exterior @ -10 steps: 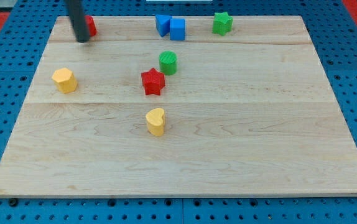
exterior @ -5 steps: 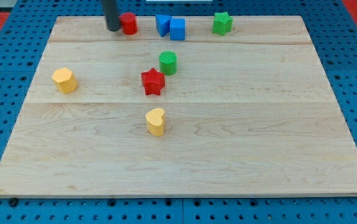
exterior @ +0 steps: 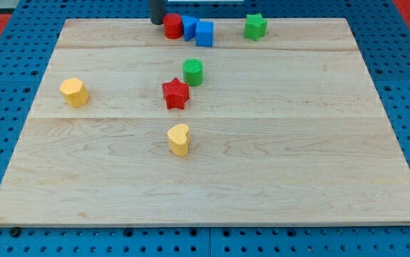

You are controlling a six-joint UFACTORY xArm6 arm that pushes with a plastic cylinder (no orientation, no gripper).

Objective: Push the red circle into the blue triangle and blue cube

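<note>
The red circle [exterior: 173, 26] sits at the view's top edge of the wooden board [exterior: 262, 157], touching the left side of the blue triangle [exterior: 188, 27]. The blue cube [exterior: 204, 33] stands against the triangle's right side. My tip [exterior: 158, 21] is just left of the red circle, close against it, at the board's top edge.
A green star [exterior: 256, 26] is right of the blue cube. A green cylinder [exterior: 193, 71] and a red star [exterior: 176, 93] sit near the middle. A yellow hexagon block [exterior: 74, 91] is at the left and a yellow heart-like block [exterior: 179, 139] below the middle.
My tip has moved to the right along the top edge, pushing the red circle right until it meets the blue triangle. The other blocks have not moved.
</note>
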